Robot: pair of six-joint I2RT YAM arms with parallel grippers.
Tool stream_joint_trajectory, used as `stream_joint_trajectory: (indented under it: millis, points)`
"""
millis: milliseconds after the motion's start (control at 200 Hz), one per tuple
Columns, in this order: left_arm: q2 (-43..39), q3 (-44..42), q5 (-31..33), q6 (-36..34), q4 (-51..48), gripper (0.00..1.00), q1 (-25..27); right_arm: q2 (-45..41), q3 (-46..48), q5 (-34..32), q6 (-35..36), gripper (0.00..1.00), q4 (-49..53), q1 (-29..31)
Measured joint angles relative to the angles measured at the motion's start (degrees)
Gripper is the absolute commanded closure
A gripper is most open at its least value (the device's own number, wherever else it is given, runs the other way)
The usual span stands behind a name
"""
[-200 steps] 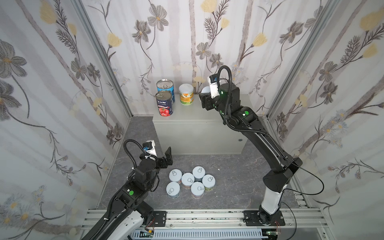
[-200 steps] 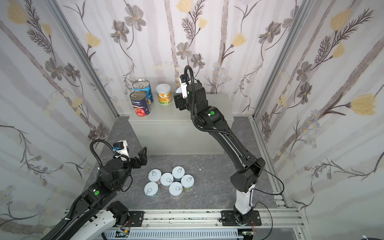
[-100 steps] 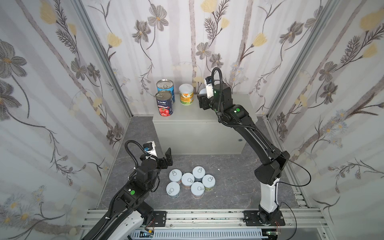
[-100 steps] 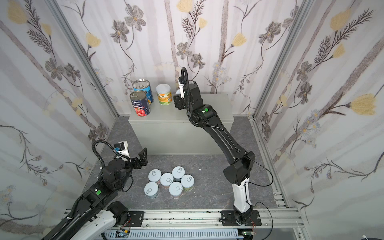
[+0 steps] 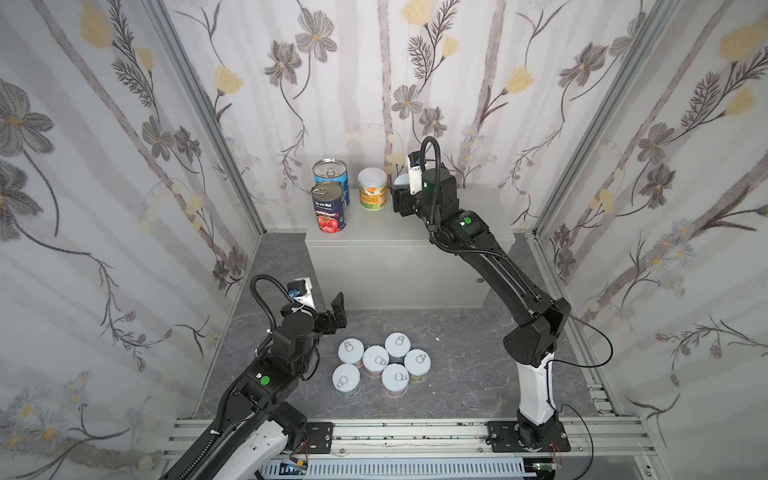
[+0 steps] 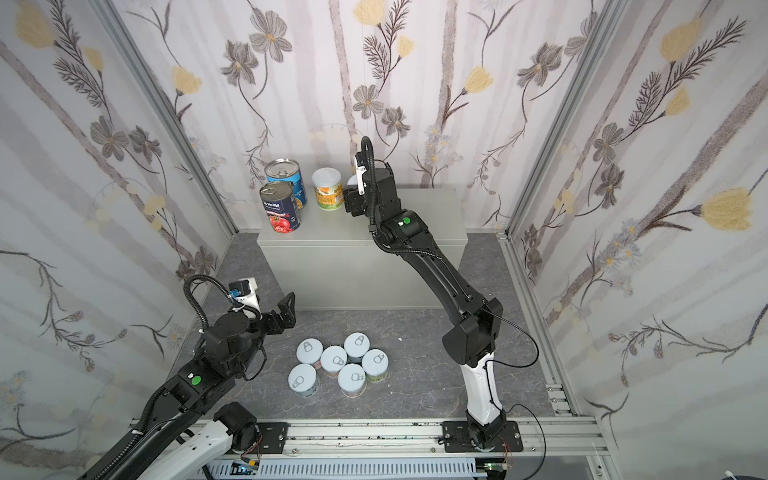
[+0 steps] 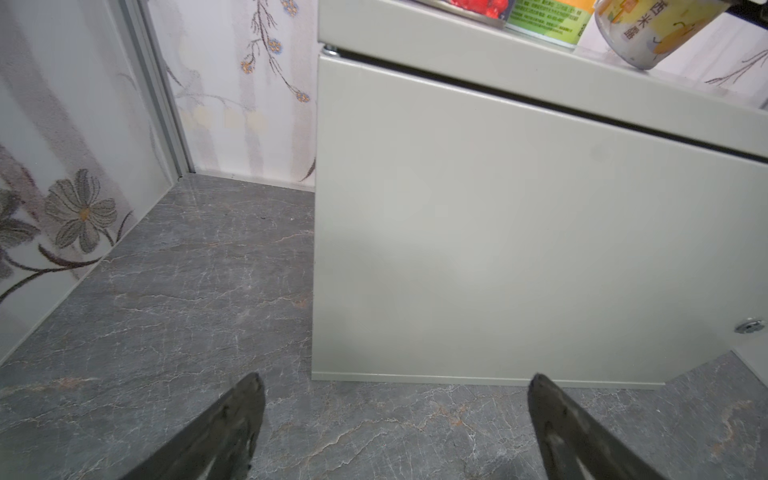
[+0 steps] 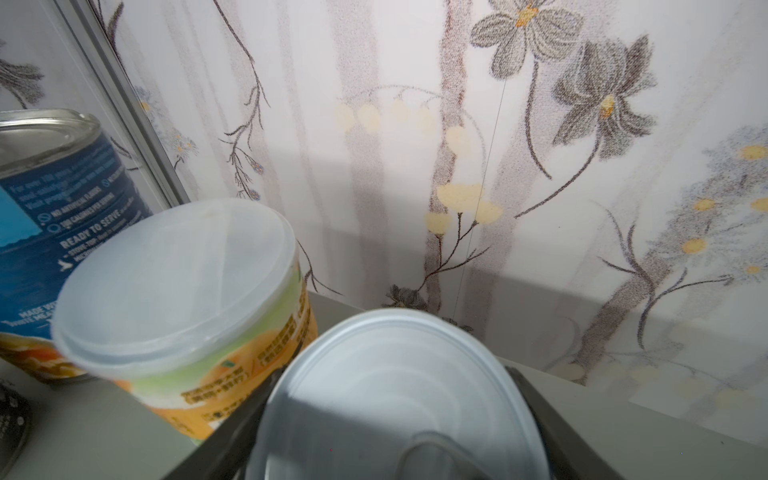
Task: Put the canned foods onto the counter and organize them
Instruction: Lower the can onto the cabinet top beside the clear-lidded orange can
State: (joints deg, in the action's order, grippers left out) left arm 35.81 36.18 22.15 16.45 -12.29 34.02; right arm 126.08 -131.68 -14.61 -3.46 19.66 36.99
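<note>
Both top views are looking steeply down from high at the front, taking in both arms, the floor (image 5: 465,374) and the tabletop (image 5: 386,230) at the back wall. They are sharing nearly the whole scene.

Left wrist camera is riding low over the floor, facing the tabletop's front panel (image 7: 498,228) at close range, with the left hand (image 7: 395,386) fingers spread in the foreground.

Right wrist camera is sitting just over the tabletop, facing the back wall. It is very near the pale-lidded can (image 8: 395,374) between the right hand (image 8: 395,424) fingers. The orange-labelled can (image 8: 178,299) beside it is also showing in both top views.
</note>
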Motion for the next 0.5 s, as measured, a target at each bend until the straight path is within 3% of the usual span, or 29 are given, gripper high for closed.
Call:
stream_joint_trajectory:
  millis: [260, 500]
  points:
    - [7.0, 1.4, -3.8, 2.7, -3.0, 0.00, -0.1, -1.0, 0.0, -1.4, -0.6, 0.20, 3.1, 0.0]
    - [7.3, -0.9, -3.7, 7.7, -5.8, 0.00, -0.2, -0.8, 0.0, -1.8, -0.6, 0.19, 2.7, -0.2]
